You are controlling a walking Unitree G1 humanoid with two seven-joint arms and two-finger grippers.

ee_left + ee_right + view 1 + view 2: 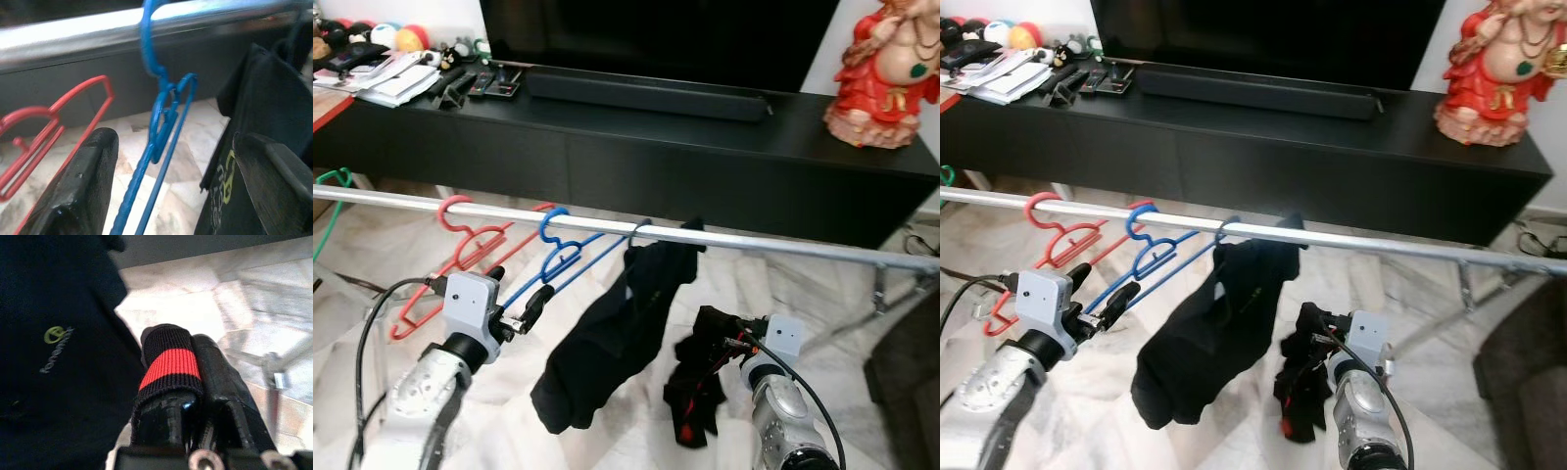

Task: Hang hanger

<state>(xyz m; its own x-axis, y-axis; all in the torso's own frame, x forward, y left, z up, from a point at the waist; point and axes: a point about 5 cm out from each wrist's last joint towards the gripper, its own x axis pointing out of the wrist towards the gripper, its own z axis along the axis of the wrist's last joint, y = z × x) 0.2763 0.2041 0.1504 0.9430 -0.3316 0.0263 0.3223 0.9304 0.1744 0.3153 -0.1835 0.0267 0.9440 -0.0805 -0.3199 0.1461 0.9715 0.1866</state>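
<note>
The left claw [530, 305] is spread wide, holding nothing, its fingers either side of the blue hanger [164, 128] — already hooked on the rail [783, 244], between the red hanger [460, 257] and a black garment [612, 333]. The right claw [195, 377] is clamped on a black cloth [171, 363] with a red band, beside the garment, below the rail.

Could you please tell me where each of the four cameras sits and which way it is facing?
Left eye: on the head, looking down at the silver clothes rail; both arms show.
Right eye: beside it, same scene.
Left wrist: along the open left pincer toward the blue plastic hanger hooked on the rail.
Right wrist: along the right pincer, shut on a black cloth with a red stripe.
Shared: the hanging black garment.
</note>
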